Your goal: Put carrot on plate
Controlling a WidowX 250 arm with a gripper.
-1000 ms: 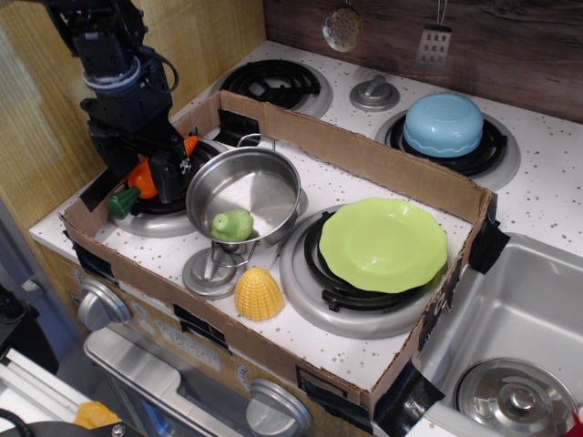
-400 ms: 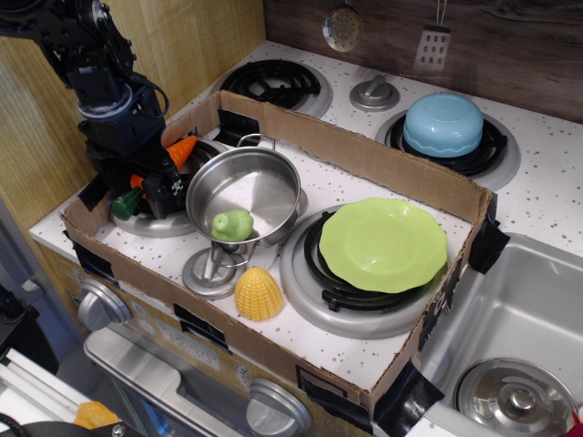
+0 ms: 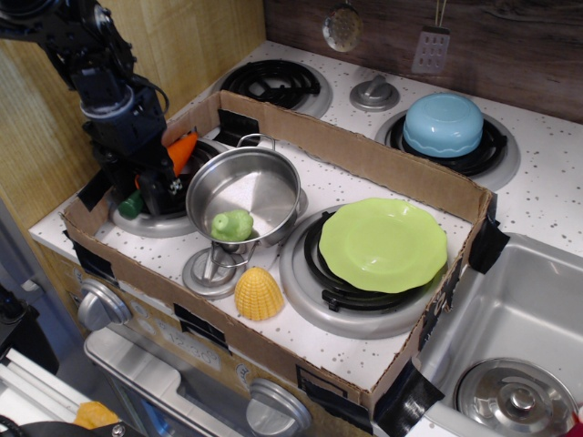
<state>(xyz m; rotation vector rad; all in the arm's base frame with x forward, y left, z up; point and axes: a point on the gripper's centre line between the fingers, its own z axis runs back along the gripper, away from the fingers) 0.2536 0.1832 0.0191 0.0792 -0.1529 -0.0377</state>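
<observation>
The orange carrot [image 3: 182,150] lies tilted on the left front burner. Its dark green stub [image 3: 132,205] points to the front left and its orange end rests by the steel pot's rim. My black gripper [image 3: 157,187] is down over the carrot's middle, with a finger on each side, and it looks shut on the carrot. The middle of the carrot is hidden by the fingers. The lime-green plate [image 3: 383,244] sits empty on the right front burner, well to the right of the gripper.
A steel pot [image 3: 244,193] holding a small light-green toy [image 3: 232,224] stands between carrot and plate. A yellow corn piece [image 3: 259,293] lies in front. A cardboard wall [image 3: 364,155] rings the area. A light-blue upturned bowl [image 3: 444,124] sits at the back right, and a sink [image 3: 510,319] at the right.
The gripper has moved left and down onto the carrot. The carrot's green stub has shifted slightly right, and more of its orange end shows by the pot.
</observation>
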